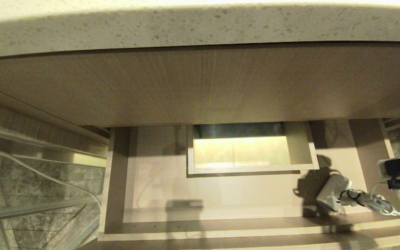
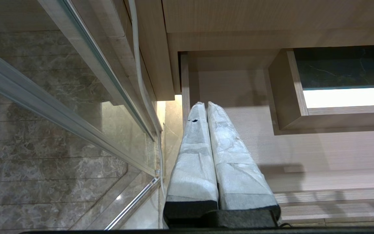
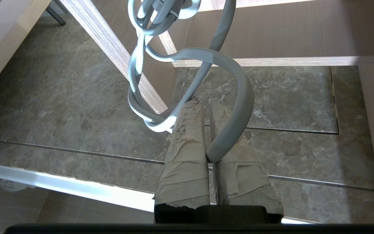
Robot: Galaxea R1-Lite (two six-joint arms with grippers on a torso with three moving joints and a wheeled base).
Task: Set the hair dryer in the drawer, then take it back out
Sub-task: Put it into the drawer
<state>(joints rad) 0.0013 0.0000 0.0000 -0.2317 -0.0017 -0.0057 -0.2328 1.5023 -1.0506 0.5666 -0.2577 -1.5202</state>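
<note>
One hair dryer [image 1: 332,192] lies in the one open drawer [image 1: 116,173], at four o'clock. The right tool [image 3: 206,107] is clamped on its cord [image 3: 229,97]; the left tool [image 2: 203,107] is pressed together, empty.

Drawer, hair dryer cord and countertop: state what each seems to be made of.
The wide pale drawer looks like wood-grain laminate or veneered board, matt, with fine straight grain lines. The pale grey looped cord looks like smooth rubbery plastic, bending in soft curves; the right gripper is shut on it. The speckled cream countertop looks like stone or composite, judging by its dark flecks.
</note>
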